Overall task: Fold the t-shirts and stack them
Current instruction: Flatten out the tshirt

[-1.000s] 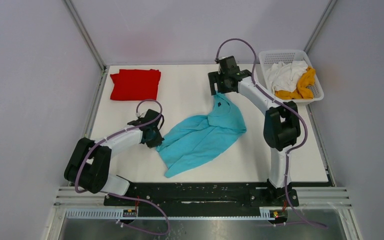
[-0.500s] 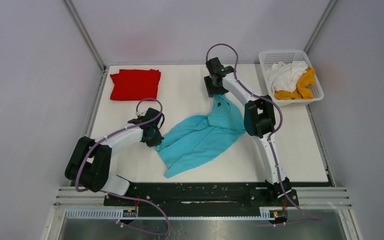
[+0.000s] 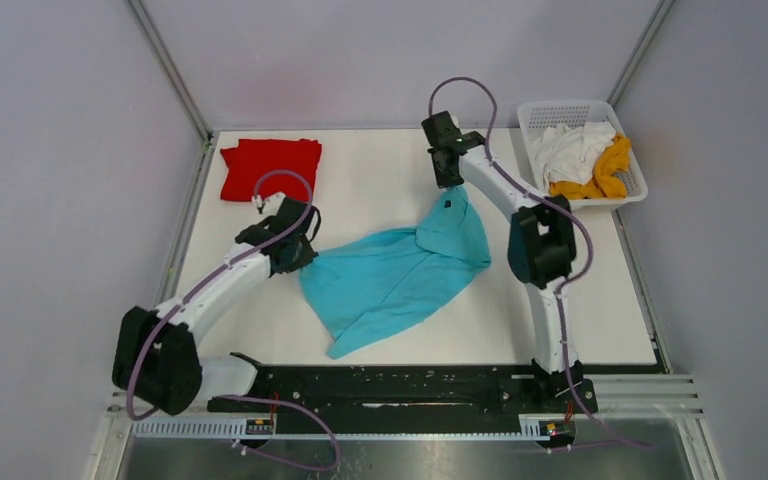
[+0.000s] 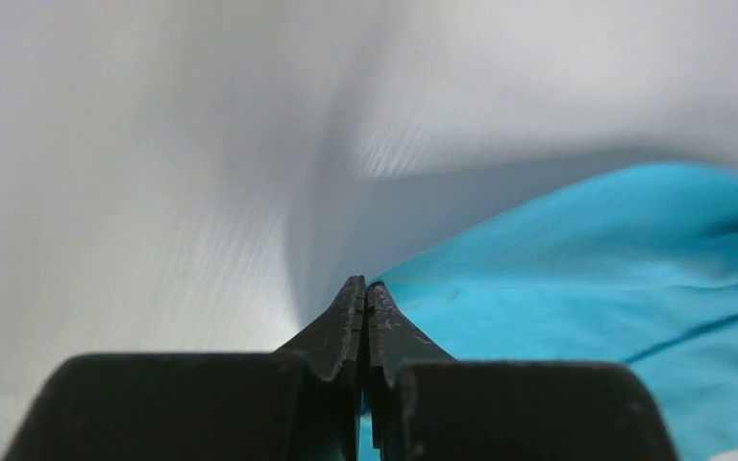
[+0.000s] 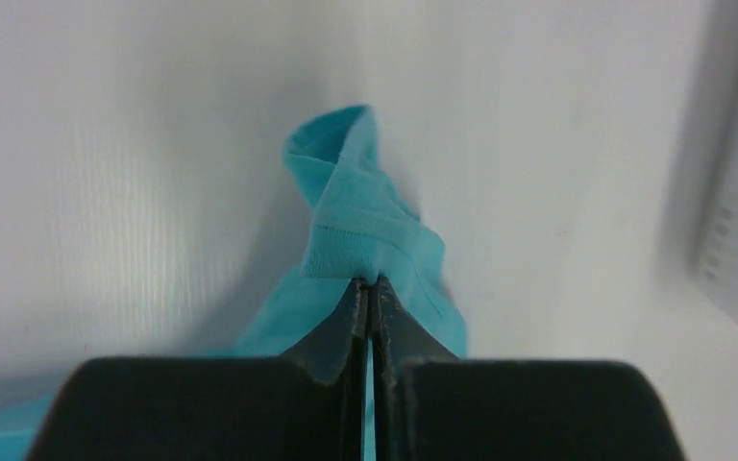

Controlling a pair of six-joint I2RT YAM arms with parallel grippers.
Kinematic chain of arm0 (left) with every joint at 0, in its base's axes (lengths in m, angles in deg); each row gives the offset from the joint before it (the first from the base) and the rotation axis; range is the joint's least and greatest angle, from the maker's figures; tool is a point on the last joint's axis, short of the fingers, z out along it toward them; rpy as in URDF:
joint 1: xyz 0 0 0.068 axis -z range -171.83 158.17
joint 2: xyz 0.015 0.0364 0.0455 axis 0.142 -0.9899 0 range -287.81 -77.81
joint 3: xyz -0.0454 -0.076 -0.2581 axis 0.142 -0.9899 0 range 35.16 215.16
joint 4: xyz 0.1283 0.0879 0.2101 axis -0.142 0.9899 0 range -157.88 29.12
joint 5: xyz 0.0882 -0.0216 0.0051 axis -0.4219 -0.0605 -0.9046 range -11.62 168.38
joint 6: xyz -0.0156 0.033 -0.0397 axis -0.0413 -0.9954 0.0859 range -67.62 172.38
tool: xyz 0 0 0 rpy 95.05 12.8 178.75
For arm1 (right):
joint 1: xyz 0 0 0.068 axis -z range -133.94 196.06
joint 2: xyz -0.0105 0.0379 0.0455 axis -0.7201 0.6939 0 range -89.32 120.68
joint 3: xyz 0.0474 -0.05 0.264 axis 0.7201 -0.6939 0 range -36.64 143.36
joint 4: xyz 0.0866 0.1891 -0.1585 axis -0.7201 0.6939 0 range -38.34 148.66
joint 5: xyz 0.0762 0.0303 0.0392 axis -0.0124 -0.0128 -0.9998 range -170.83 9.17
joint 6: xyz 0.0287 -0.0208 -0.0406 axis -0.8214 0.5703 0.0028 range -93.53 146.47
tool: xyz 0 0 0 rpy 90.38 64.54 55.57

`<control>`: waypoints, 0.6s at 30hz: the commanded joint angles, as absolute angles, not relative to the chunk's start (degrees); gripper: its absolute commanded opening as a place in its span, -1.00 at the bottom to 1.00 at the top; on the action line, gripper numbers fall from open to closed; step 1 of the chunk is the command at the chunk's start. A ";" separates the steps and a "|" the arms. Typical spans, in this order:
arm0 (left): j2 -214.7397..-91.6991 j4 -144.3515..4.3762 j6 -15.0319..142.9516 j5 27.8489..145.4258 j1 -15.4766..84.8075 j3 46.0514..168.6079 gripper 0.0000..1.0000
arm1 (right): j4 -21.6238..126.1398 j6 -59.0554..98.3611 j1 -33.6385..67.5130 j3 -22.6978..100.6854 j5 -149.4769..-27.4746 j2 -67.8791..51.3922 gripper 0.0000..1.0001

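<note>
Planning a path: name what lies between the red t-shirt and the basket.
Top view: bare table, then the right arm's fingers, shut on the turquoise t-shirt.

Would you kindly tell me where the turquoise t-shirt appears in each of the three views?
Top external: the turquoise t-shirt lies mid-table, between the two arms.
Left wrist: the shirt fills the right side, up to the left gripper.
Right wrist: centre of the picture, its hem pinched in the right gripper.
Shared landmark: the white table under the shirt in every view.
</note>
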State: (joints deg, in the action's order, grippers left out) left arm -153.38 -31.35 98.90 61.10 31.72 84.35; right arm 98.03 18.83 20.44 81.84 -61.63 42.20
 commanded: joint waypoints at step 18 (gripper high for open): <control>-108.71 -32.79 89.57 48.54 31.54 107.12 -1.00 | 71.50 23.55 20.31 33.50 -69.47 -48.42 -1.00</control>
